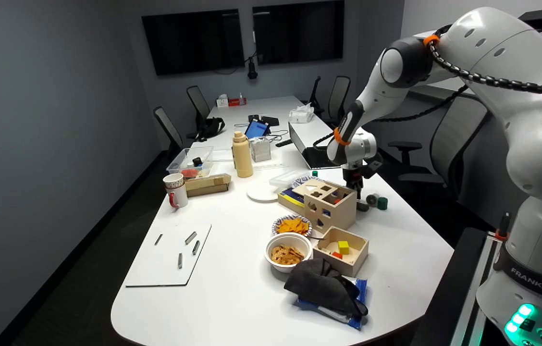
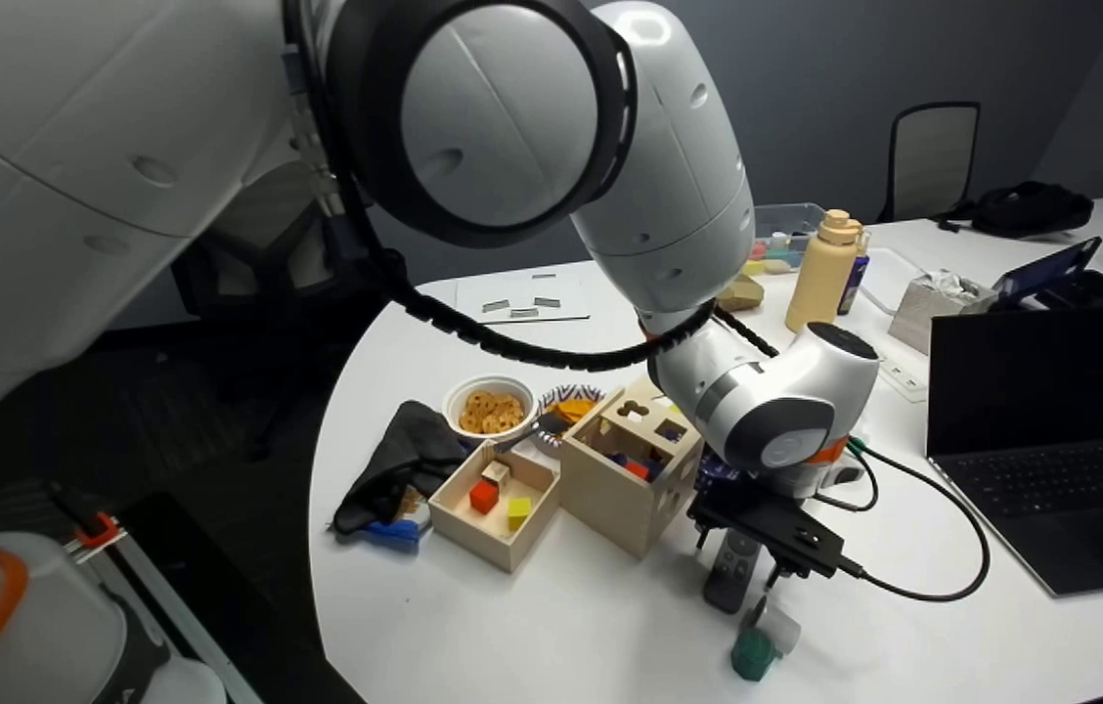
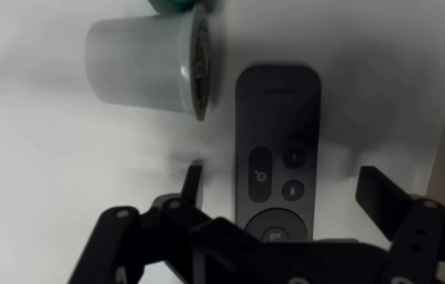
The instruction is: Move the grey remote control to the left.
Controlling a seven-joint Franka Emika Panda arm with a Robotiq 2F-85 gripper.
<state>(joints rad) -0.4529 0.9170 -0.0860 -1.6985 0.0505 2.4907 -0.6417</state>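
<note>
The dark grey remote control (image 3: 277, 114) lies flat on the white table, and its lower end is hidden behind my gripper in the wrist view. It also shows in both exterior views, partly covered, below the gripper (image 1: 362, 206) (image 2: 730, 577). My gripper (image 3: 281, 169) is open, pointing down. One finger is on each side of the remote, with a gap between each finger and the remote's edges. In the exterior views the gripper (image 1: 354, 185) is low over the table beside the wooden shape box (image 2: 644, 479).
A small translucent cup (image 3: 139, 65) lies on its side beside the remote, with a green object (image 2: 753, 655) close to it. The wooden box stands on the remote's other side. A shallow wooden tray (image 2: 483, 548) with blocks and an open laptop (image 2: 1050, 508) are nearby.
</note>
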